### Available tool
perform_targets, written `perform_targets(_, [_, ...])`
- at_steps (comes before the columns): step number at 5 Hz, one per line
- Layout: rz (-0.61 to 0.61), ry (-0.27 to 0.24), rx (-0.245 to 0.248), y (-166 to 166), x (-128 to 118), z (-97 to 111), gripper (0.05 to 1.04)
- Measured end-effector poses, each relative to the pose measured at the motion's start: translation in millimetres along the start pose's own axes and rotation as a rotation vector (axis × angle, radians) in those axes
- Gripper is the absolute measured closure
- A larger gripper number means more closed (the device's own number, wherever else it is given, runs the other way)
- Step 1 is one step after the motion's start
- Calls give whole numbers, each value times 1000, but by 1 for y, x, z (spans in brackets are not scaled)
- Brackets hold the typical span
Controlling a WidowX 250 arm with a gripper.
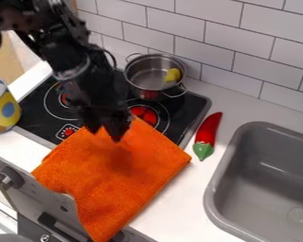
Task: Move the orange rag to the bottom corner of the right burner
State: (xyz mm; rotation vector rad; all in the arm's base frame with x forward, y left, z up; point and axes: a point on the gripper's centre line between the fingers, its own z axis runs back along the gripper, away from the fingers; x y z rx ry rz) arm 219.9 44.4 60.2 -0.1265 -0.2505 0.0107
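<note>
My gripper (106,133) hangs over the upper part of the orange rag (119,177), its two fingertips apart with orange cloth showing between them. The rag lies spread across the stove's front right part and the white counter, and its lower end drapes over the front edge. Its top corner reaches the near side of the right burner (145,114), whose red centre is partly exposed behind the gripper. Whether the fingertips touch the cloth, I cannot tell.
A metal pot (138,78) holding a yellow object stands behind the right burner. A red pepper (208,130) with a green end lies right of the stove, beside the grey sink (220,175). At the left stands a yellow can (4,108).
</note>
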Motion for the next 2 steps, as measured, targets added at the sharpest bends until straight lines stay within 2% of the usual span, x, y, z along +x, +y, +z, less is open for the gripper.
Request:
perform_targets(1, [22, -88, 97, 19, 7, 8, 102])
perform_targets(2, [68, -117, 158, 41, 16, 10, 84])
